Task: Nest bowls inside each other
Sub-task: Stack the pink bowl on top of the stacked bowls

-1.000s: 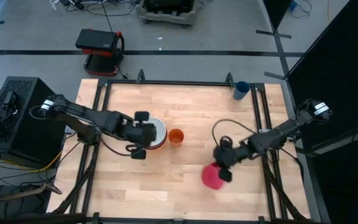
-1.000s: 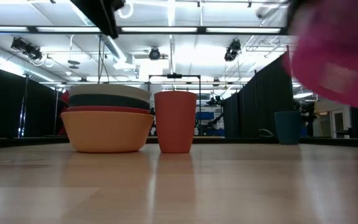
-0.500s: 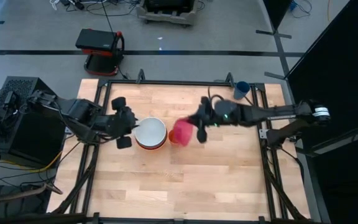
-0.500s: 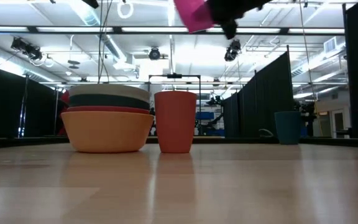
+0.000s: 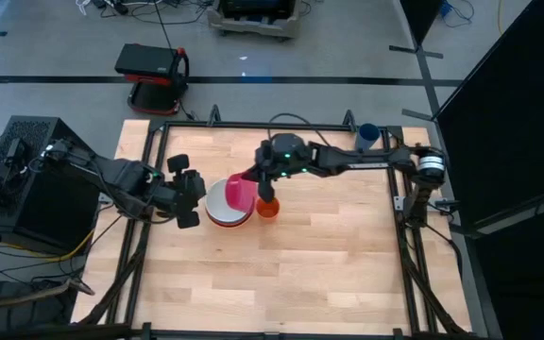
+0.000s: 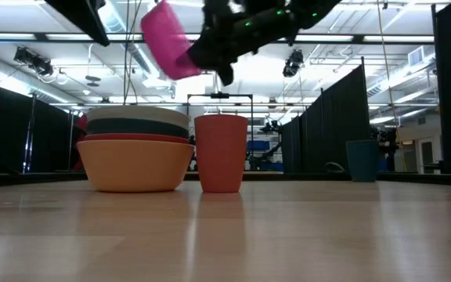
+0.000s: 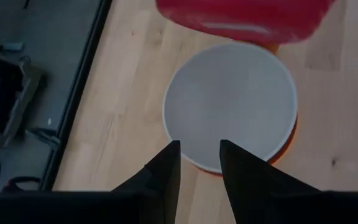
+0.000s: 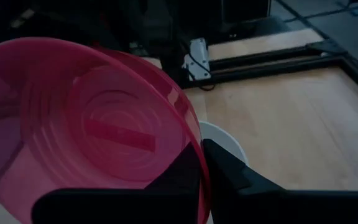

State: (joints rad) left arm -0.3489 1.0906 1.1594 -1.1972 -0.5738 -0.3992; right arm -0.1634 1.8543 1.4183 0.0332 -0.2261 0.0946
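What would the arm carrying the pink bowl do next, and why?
Probably level the pink bowl and lower it into the white bowl topping the stack. The right pincer grips its rim and holds it tilted in the air just above the stack's edge, beside the orange cup. The left pincer waits open off to the stack's other side, clear of the way.

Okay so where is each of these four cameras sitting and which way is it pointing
High view: overhead, straight down on the wooden table; both arms show.
Low view: tabletop height, level toward the room; right gripper enters from above.
Left wrist: down past the left gripper at the white round plastic bowl.
Right wrist: past its own fingers at the magenta-pink round plastic bowl they pinch.
All four views share that pink bowl.
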